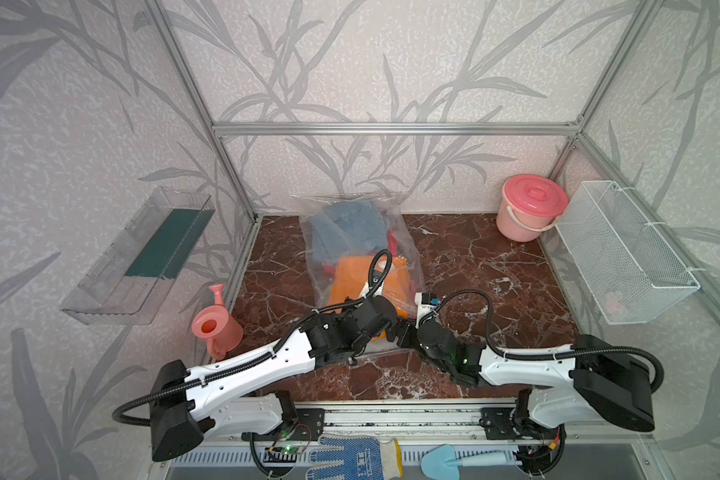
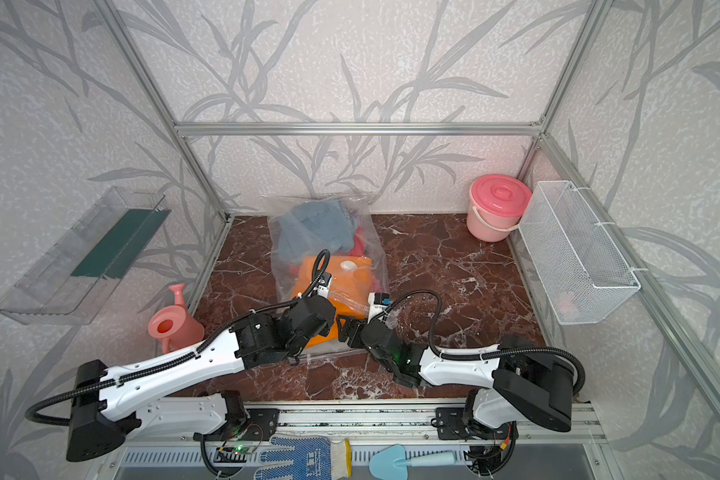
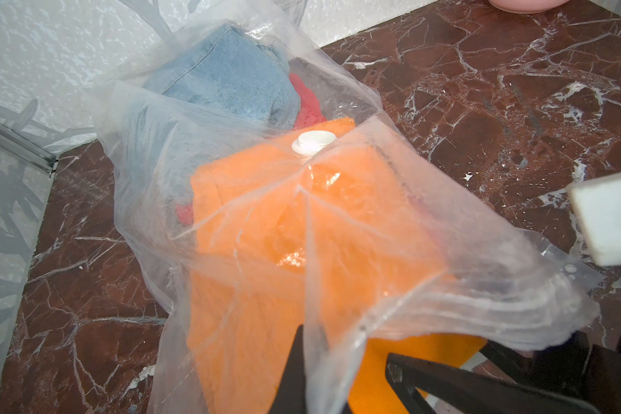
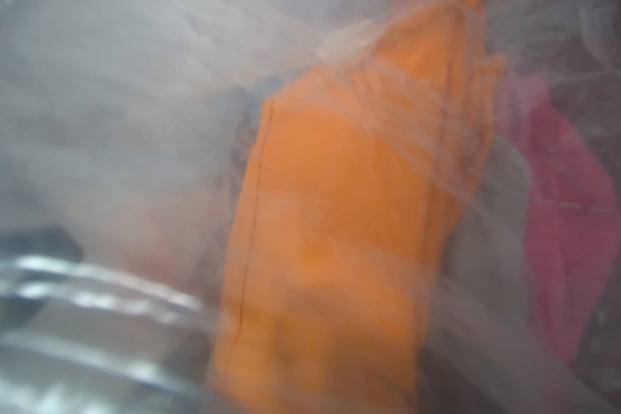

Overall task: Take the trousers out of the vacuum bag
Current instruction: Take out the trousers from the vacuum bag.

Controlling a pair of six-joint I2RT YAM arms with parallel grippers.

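The clear vacuum bag [image 1: 321, 245] [image 2: 285, 266] lies on the marble floor, its mouth towards the arms. Its white valve [image 3: 314, 141] rests on the orange trousers [image 1: 350, 278] [image 3: 266, 215] [image 4: 337, 215]. Behind them in the bag lie denim trousers [image 1: 350, 224] [image 3: 230, 71] and red ones [image 3: 305, 104]. Pink [image 4: 570, 215] and grey [image 4: 495, 215] cloth lies beside the orange. My left gripper [image 3: 311, 362] is shut on the bag's upper plastic layer at the mouth and holds it raised. My right gripper [image 2: 344, 328] stands open at the mouth, one of its fingers [image 3: 481, 383] over the bare orange cloth.
A pink lidded bucket [image 1: 533, 208] stands at the back right, next to a white mesh basket [image 1: 624, 253] on the right wall. A pink watering can [image 1: 215, 328] sits at the left. A clear wall tray [image 1: 138, 257] hangs left. A dotted glove [image 1: 350, 457] and blue trowel [image 1: 454, 459] lie in front.
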